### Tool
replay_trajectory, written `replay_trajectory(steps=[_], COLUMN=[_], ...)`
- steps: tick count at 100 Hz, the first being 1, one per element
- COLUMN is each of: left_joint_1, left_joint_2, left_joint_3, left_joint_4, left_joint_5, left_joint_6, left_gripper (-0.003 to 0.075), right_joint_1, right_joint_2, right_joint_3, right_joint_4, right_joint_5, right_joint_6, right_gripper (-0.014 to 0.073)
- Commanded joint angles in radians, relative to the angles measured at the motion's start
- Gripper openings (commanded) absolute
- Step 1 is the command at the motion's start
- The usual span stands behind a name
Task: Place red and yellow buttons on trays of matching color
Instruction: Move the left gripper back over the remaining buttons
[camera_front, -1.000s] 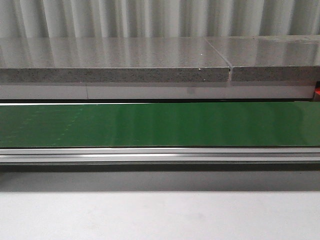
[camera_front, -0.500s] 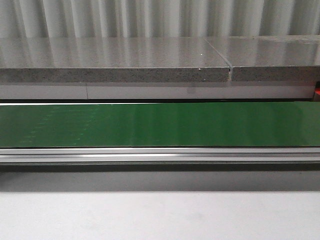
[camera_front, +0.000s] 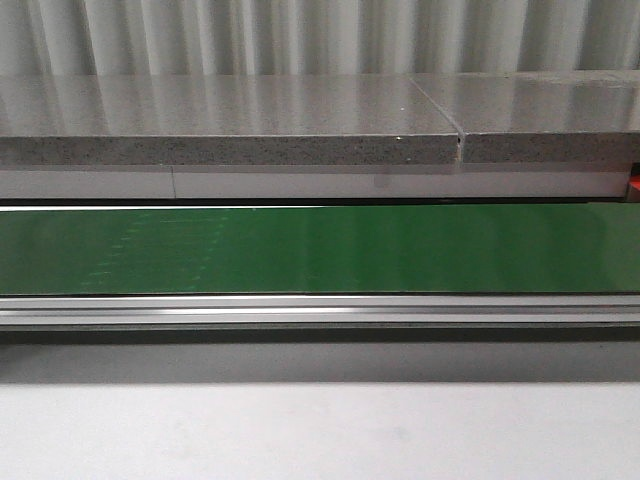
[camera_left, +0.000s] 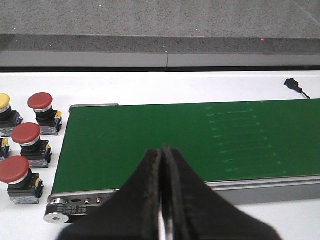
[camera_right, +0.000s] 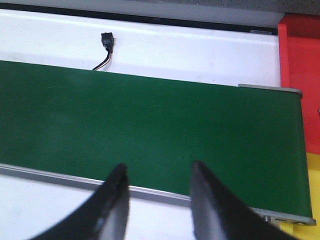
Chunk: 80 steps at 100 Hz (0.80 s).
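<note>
Buttons beside green belt (camera_left: 165, 140): three red (camera_left: 26, 133), one yellow (camera_left: 4, 99). Left jaws (camera_left: 162, 152) closed, empty; right jaws (camera_right: 157, 172) apart.

You have three red buttons in the left wrist view: one (camera_left: 40, 101), a second (camera_left: 26, 133) and a third (camera_left: 14, 168). You have one yellow button (camera_left: 4, 100), cut by the picture's edge. You have one green conveyor belt (camera_front: 320, 250). You have two trays in the right wrist view: one red tray (camera_right: 300, 75) and one yellow tray (camera_right: 312, 190), each only partly in view. You have one black cable connector (camera_right: 107, 41). You have two grippers: left gripper (camera_left: 162, 155) and right gripper (camera_right: 157, 172).
</note>
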Motion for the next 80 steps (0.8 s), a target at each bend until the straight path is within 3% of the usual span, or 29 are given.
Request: replay_trajectory(steps=[1, 6, 68, 74, 80], left_joint_1=[-0.007, -0.007, -0.007, -0.007, -0.007], left_joint_2=[0.006, 0.006, 0.006, 0.006, 0.006], left_joint_3=[-0.026, -0.026, -0.022, -0.020, -0.020], left_joint_4=[-0.007, -0.007, -0.007, -0.007, -0.007], left_joint_5=[-0.079, -0.079, -0.069, -0.057, -0.047], left_joint_6=[0.003, 0.003, 0.003, 0.005, 0.005], left_gripper=[-0.0020, -0.0020, -0.0015, 0.0016, 0.0118], right_joint_1=[0.002, 0.002, 0.002, 0.002, 0.002], right_joint_2=[-0.028, -0.033, -0.033, -0.033, -0.033], right_joint_3=[-0.008, -0.005, -0.004, -0.004, -0.004], right_joint_4=[0.005, 0.005, 0.006, 0.006, 0.006], right_joint_5=[-0.050, -0.050, -0.048, -0.048, -0.048], right_joint_6=[-0.013, -0.013, -0.013, -0.013, -0.013], right_gripper=[0.0008, -0.0072, -0.0067, -0.0067, -0.0067])
